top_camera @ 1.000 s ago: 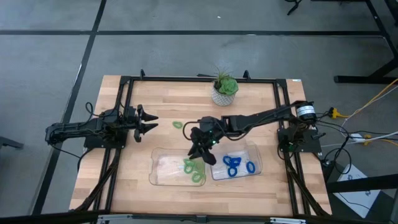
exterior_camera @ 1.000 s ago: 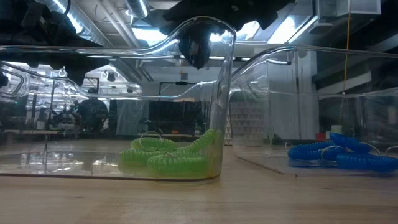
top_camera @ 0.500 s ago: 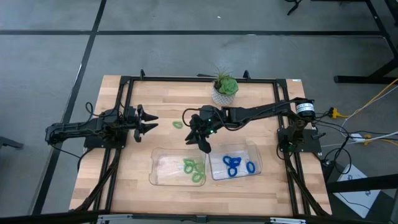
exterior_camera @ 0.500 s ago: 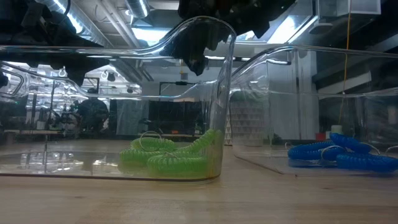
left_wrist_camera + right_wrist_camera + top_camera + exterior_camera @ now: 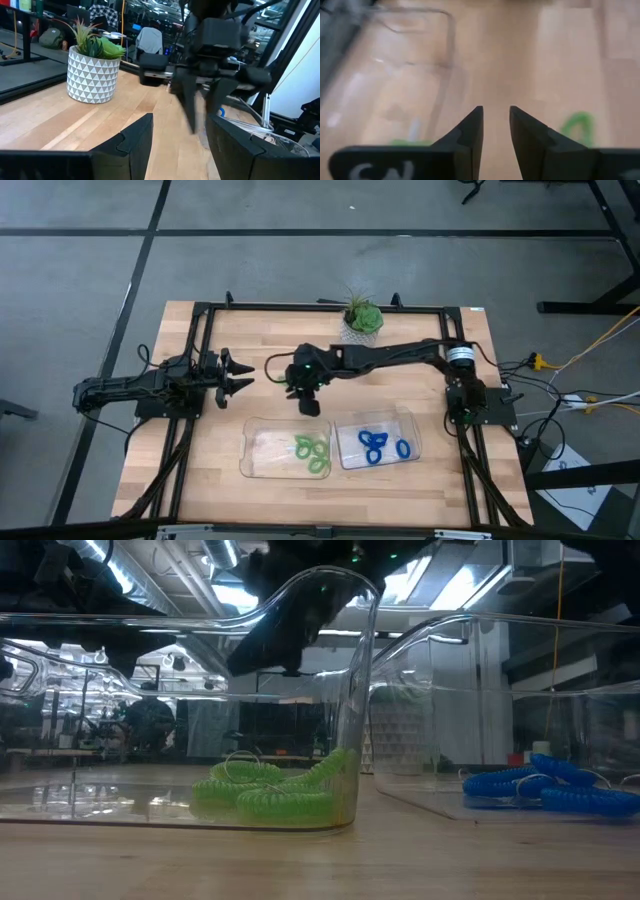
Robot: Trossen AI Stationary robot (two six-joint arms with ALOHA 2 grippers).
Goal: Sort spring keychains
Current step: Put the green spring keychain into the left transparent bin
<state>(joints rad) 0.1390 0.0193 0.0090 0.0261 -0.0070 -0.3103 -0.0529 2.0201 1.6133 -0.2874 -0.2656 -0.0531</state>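
Reaching across the counter (image 5: pixel 250 330), the right arm has its gripper (image 5: pixel 305 394) over the bare wood just beyond the two trays, near the middle. Its fingers (image 5: pixel 470 132) stand a narrow gap apart with nothing between them. The left gripper (image 5: pixel 238 375) waits at the left side, fingers spread and empty.

The left tray (image 5: pixel 262 455) holds the green keychains (image 5: pixel 312 451), bunched at its right end; the right tray (image 5: pixel 405 428) holds the blue keychains (image 5: pixel 377 445). One loose green keychain (image 5: pixel 580 125) shows in the right wrist view on the wood, just off to one side of the fingers; in the high view the arm hides it. That is likely the next pick.

To do it well, I judge the fingers should open wider first, since the present gap looks too slim to straddle the coil. Center over the loop, not its edge, and come straight down so one finger lands inside the ring and one outside. Close gently: a springy coil can squirm or flick away. Lift clear of the tray wall before carrying it to the left tray.
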